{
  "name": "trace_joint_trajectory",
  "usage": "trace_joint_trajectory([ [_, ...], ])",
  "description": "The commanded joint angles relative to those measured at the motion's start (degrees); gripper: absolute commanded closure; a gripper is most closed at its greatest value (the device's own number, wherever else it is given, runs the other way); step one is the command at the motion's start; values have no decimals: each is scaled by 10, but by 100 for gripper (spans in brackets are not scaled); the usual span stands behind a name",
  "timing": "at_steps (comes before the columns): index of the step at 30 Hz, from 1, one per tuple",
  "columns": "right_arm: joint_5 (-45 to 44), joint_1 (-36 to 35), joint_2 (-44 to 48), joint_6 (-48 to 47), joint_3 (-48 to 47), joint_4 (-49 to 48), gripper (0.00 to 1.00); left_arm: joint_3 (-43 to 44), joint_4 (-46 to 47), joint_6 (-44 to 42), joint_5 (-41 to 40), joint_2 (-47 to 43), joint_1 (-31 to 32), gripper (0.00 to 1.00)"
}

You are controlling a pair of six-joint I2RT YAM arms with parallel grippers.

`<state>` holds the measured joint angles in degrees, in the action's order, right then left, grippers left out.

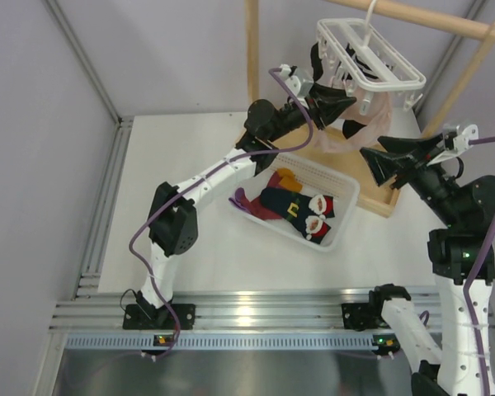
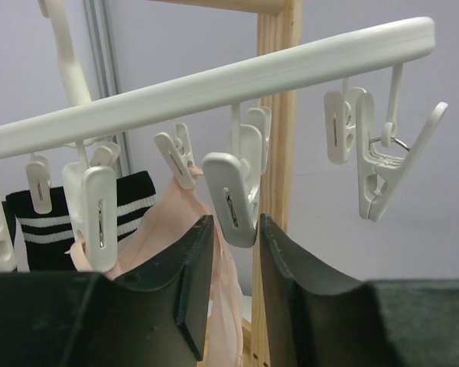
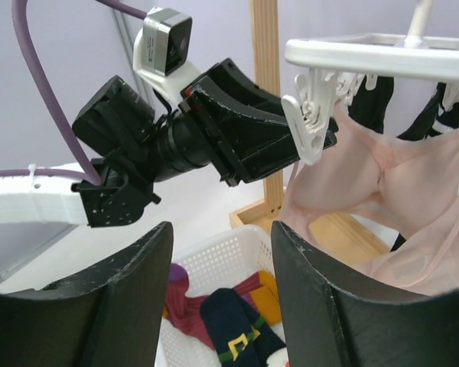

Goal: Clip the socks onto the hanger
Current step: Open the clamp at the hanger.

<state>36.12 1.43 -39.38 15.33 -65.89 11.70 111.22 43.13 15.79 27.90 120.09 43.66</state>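
Apparently, hanger peg [image 2: 231, 200] between left hand [image 2: 236, 226] fingers.

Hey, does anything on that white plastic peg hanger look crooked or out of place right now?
One white peg at the end of the white plastic hanger hangs tilted sideways, its metal ring showing, while its neighbours hang straight. Nothing else stands out.
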Motion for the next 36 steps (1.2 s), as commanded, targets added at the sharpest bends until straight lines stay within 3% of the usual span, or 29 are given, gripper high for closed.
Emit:
trace_joint_trajectory([
  [1, -27, -10, -15, 32, -15, -61, 47, 7, -26, -29, -8, -51, 1, 72],
  [11, -88, -59, -34, 18, -38, -46, 52, -19, -60, -62, -8, -93, 1, 95],
  [15, -109, -96, -48, 24, -55, -77, 50, -7, -110, -81, -4, -101, 1, 100],
  [24, -133, -207, -122, 36, -111, -88, 52, 3, -237, -140, -21, -127, 4, 100],
  [30, -282, -234, -149, 41, -117, -68, 41, 18, -288, -153, -35, -131, 9, 100],
  [36, -417, -257, -154, 23, -115, -88, 39, 43, -330, -153, -41, -129, 14, 100],
])
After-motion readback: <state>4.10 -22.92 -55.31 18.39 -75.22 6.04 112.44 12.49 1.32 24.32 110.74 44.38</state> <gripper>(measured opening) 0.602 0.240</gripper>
